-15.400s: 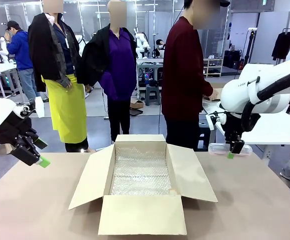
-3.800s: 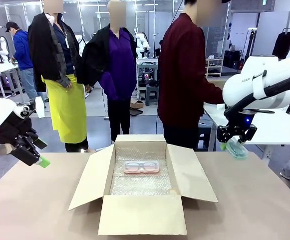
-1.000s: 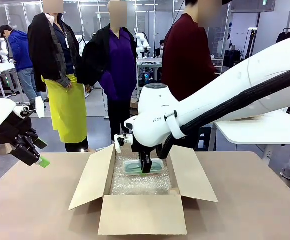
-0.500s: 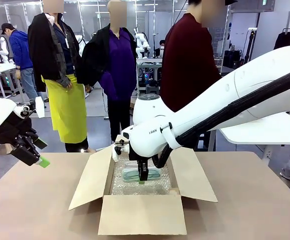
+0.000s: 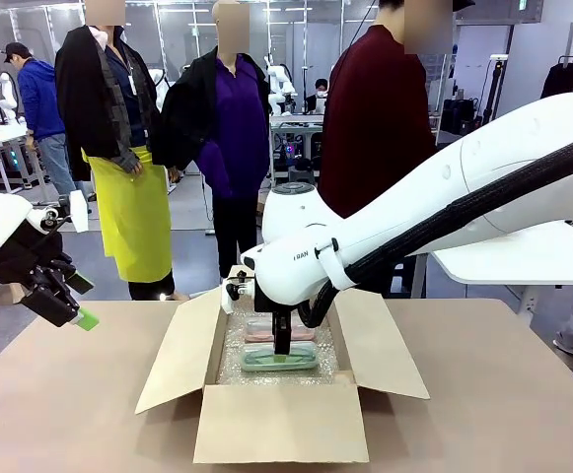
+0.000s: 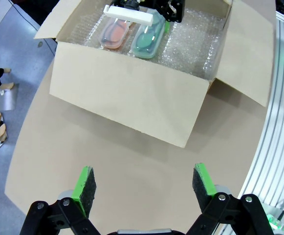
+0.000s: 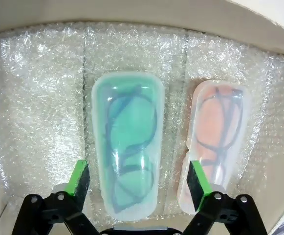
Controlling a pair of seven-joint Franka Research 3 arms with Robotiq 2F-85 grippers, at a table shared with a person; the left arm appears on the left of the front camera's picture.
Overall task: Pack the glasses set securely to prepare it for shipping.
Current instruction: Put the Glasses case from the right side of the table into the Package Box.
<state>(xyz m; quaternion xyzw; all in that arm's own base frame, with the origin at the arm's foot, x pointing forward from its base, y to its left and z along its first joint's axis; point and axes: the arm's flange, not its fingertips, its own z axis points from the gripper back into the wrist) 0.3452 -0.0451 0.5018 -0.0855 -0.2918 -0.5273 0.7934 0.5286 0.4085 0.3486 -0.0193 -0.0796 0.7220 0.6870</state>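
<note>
Lying flat on the bubble wrap (image 7: 39,112) that lines the cardboard box (image 5: 281,424), the mint-green case (image 7: 127,142) is set just beside the pink case (image 7: 220,132), at its 9 o'clock in the right wrist view, with long sides parallel. This placing is judged to keep both cushioned and hard to shift in shipping. The right end effector (image 7: 138,178) is held over the mint-green case with its fingers spread wide and nothing pinched. The left end effector (image 6: 144,181) is likewise spread and empty, above the table (image 6: 83,161) at the box's 9 o'clock in the front view, presumably out of the other arm's way. The thin strip of wrap between the cases is shown by the right wrist view. In the front view it is partly hidden behind the arm, but the flaps, not yet folded shut, are shown there.
</note>
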